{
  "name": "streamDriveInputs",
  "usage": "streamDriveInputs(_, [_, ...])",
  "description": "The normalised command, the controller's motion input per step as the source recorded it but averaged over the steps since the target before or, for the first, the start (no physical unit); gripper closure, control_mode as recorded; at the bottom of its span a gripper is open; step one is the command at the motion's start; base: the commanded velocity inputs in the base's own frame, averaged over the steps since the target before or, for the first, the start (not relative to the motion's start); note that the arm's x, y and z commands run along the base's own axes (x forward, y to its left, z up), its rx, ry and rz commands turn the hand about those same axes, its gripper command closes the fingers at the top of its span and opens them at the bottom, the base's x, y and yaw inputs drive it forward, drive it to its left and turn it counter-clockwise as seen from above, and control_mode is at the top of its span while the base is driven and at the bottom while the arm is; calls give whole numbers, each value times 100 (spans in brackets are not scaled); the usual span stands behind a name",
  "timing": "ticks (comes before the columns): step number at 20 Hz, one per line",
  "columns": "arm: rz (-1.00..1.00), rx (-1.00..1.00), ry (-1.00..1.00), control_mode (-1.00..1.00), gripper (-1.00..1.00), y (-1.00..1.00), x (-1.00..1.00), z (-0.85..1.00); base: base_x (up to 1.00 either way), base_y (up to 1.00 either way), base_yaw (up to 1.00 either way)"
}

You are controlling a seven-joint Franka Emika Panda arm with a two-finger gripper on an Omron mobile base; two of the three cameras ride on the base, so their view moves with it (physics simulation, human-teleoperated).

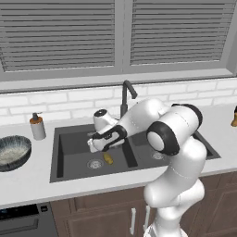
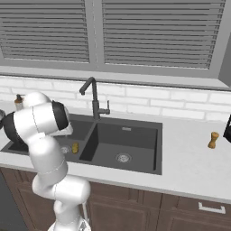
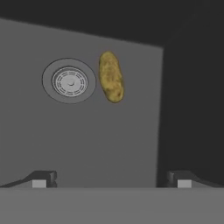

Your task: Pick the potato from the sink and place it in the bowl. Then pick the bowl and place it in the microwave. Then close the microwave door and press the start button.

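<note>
Your hand [image 3: 111, 181] hangs with fingers spread wide and empty over the sink's [image 1: 74, 164] left basin. Ahead of it the potato [image 3: 110, 76] lies flat beside the drain [image 3: 69, 81], near the basin divider. It looks firm, light and rounded, so pinch across its narrow middle. The faucet [image 1: 126, 96] rises just behind the hand; the bowl [image 1: 13, 152] waits on the worktop [image 1: 32, 178] left of the sink.

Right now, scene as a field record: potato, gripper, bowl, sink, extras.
potato: lying on the floor of the left basin, beside the drain, not held
gripper: open, above the left basin, fingertips apart with nothing between them, potato ahead of them
bowl: on the counter left of the sink, looks empty
sink: double basin, faucet at the back
extras: soap dispenser behind the bowl; pepper mill on the counter to the right
</note>
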Motion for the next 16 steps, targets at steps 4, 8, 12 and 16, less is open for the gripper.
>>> streamDriveInputs(4, [0, 0, 0, -100, -100, -4, 9, -34, 0, 0, 0])
streamDriveInputs(8, [0, -2, 0, -100, -100, 3, 18, -35, 0, 0, 0])
streamDriveInputs(12, [0, 0, 0, -100, -100, -6, 23, -19, 0, 0, 0])
streamDriveInputs(16, [0, 0, 0, -100, -100, -1, 33, -10, 0, 0, 0])
